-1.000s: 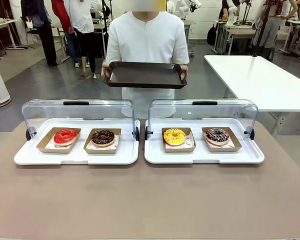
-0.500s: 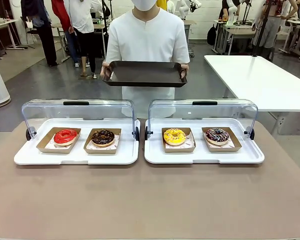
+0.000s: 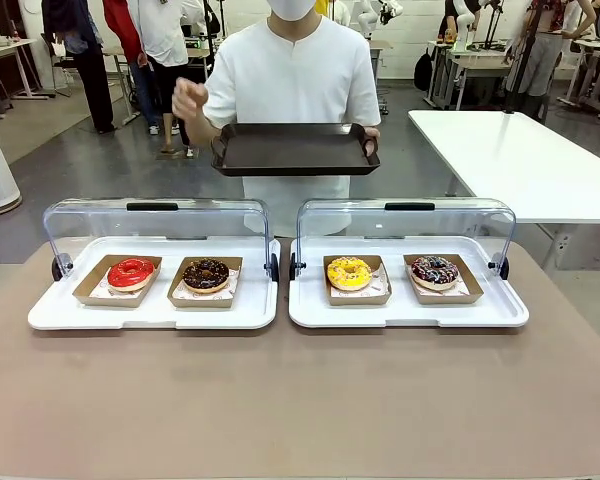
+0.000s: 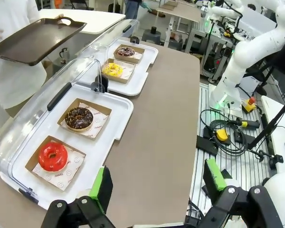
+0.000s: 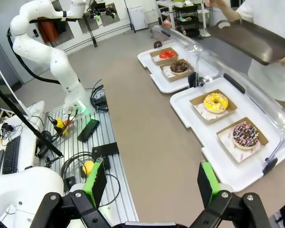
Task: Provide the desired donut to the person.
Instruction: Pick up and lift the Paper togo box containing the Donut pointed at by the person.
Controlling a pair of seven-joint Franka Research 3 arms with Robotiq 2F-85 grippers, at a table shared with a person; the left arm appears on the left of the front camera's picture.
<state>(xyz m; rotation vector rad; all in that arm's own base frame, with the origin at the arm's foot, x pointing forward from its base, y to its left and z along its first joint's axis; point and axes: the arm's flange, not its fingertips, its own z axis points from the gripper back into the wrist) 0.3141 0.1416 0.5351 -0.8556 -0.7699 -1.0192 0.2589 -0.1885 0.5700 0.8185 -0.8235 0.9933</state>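
Person [image 3: 292, 80] stands across the worktop [image 3: 300, 400] holding a dark tray [image 3: 292, 150] level, long axis left-right, other fist up. Red donut [image 3: 130, 272], chocolate donut [image 3: 206, 273], yellow donut [image 3: 349, 272] and sprinkled donut [image 3: 435, 270] sit in a left-right row. Left hand [image 4: 157, 181], right hand [image 5: 151, 183]: fingers apart, empty.

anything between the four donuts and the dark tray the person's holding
Yes: the clear plastic lids stand raised along the white trays' far edges, between the ring donuts and the dark rectangular tray, held higher.
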